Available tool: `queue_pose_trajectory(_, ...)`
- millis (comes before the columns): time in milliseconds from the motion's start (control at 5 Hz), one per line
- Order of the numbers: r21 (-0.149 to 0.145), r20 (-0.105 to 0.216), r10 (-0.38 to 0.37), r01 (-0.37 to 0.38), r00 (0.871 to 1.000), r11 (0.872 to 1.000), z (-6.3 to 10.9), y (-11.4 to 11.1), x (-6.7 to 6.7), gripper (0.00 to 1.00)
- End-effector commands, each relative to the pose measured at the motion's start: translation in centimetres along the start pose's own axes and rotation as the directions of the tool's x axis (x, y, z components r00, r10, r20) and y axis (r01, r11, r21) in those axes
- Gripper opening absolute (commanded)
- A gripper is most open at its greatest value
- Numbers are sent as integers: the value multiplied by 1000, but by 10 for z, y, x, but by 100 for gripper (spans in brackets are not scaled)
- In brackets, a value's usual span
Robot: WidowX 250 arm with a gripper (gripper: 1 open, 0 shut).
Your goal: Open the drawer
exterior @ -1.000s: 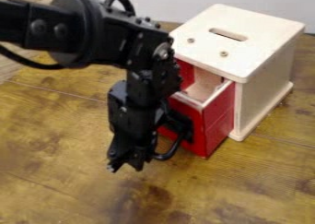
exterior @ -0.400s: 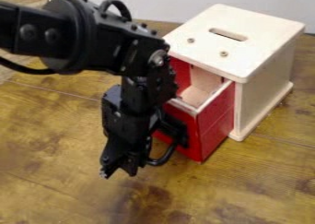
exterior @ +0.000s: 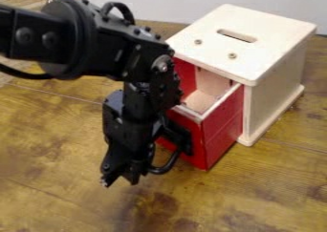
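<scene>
Black at left: drawn further left with the gripper (exterior: pixel 121 173), jaws together, no telling whether on the black loop handle (exterior: pixel 169 165). Just right of that, out another little way comes, still tucked partly under the cream-white cabinet (exterior: pixel 276 91), with the red drawer (exterior: pixel 223 129). More pale interior on show than a second ago, so clearly opening, and probably not done yet.

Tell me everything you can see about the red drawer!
The drawer is a red box with a pale, wood-like inside. It sticks partly out of the cream cabinet, low down, sitting level. I can see into it from above. The black robot arm hides much of its front, so I can't tell exactly what touches it.
</scene>
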State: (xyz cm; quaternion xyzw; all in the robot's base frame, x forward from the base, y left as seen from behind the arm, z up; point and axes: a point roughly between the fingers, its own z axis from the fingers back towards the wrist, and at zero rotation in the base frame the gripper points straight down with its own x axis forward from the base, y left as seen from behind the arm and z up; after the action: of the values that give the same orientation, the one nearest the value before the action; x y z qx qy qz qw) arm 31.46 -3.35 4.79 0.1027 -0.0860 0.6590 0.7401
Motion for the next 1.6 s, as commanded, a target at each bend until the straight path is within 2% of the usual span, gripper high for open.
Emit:
queue_pose_trajectory(0,32,14,205,-206,979,978,-1,10,41,0)
queue_pose_trajectory(400,48,23,256,-257,966,965,-2,16,56,0)
queue_pose_trajectory(800,66,35,313,-314,949,947,-4,24,73,0)
queue_pose_trajectory(1000,73,42,310,-312,950,947,-4,27,76,100)
queue_pose_trajectory(1200,77,48,305,-308,951,948,-6,27,76,0)
queue_pose_trajectory(1400,76,50,306,-309,951,948,-5,28,75,0)
